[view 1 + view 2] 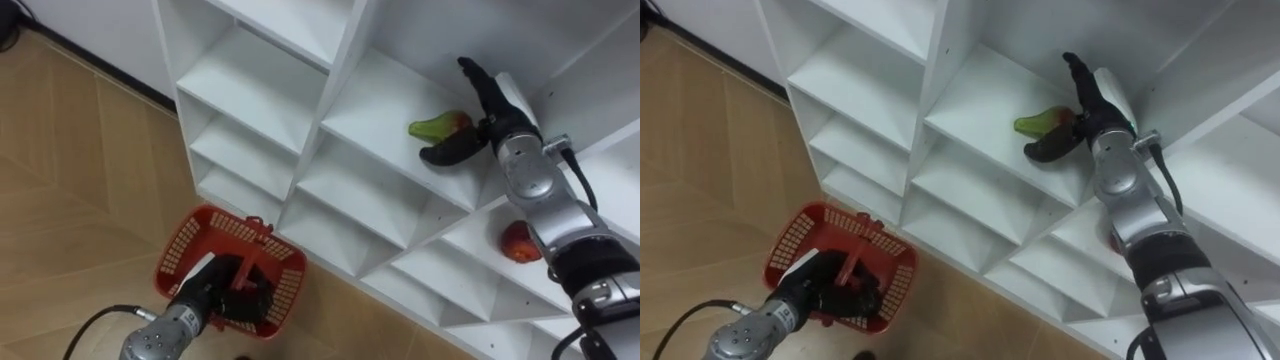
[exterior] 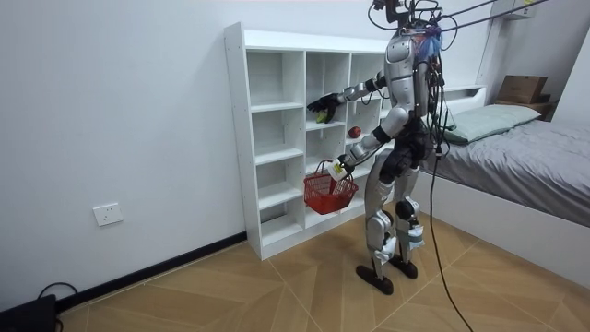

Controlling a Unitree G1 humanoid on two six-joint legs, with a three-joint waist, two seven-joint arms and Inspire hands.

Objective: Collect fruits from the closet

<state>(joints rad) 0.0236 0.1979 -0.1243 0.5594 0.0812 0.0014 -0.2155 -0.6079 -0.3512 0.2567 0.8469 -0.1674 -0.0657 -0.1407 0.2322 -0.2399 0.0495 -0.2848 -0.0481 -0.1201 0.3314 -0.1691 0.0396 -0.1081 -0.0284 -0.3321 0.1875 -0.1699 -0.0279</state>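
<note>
One basket of red plastic mesh, oblong with an open lattice wall, hangs nearest, low on the left above the wood floor, whose planks are laid in a herringbone pattern. The left hand has its dark fingers curled round the basket's bar handle. Whether anything lies inside the basket I cannot tell.

Beyond it stands the closet, a smooth white unit of square open compartments. On the right, a round red fruit sits in a lower compartment, partly behind the metal forearm. Farther up, the right hand reaches into a higher compartment, fingers straight and spread apart from the thumb. A curved green fruit with a red blush at one end lies on that shelf board, just beside the thumb, not yet clasped.
</note>
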